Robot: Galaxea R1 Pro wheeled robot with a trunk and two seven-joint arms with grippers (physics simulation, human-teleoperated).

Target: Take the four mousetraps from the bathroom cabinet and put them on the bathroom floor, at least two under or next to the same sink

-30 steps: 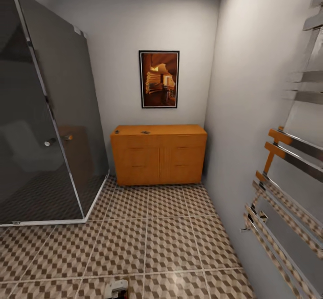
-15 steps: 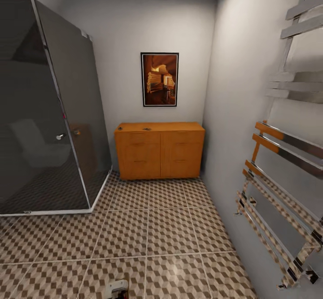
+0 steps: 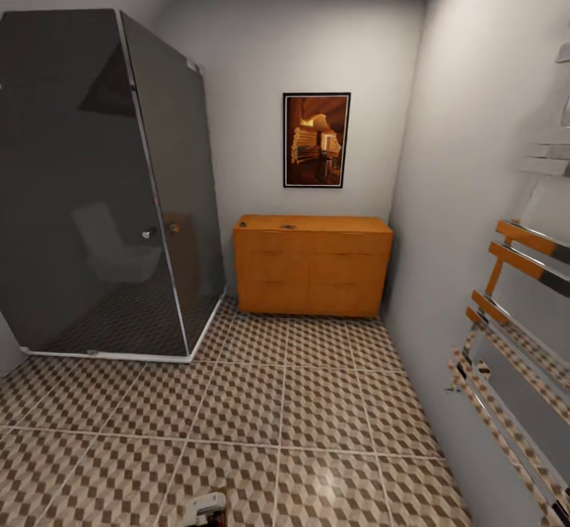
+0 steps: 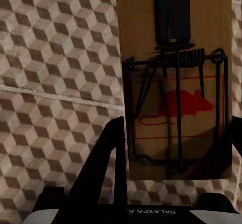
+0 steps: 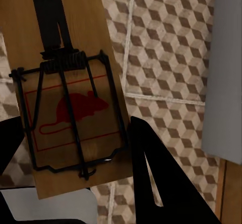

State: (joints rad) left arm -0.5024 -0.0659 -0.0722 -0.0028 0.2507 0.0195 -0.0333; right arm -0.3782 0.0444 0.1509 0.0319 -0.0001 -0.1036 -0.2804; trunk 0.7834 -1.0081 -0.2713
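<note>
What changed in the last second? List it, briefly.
The camera moved, not the things: the head view swung left and drew back slightly, so the cabinet sits further right and more of the shower enclosure shows. Cabinet, picture and bathroom floor stayed put.

left gripper (image 4: pixel 171 148) fingers (image 4: pixel 103 158): matte black, wedge-shaped, tapering to a point
left gripper base: black housing with pale grey-white corners at the frame's bottom edge, printed with mirrored pale lettering, apparently "GALAXEA"
right gripper (image 5: pixel 70 153) fingers (image 5: pixel 161 178): black, angular, with a thin pale seam
right gripper base: light grey block, lower left
head view, bottom edge: small white-grey body part, details unclear
</note>
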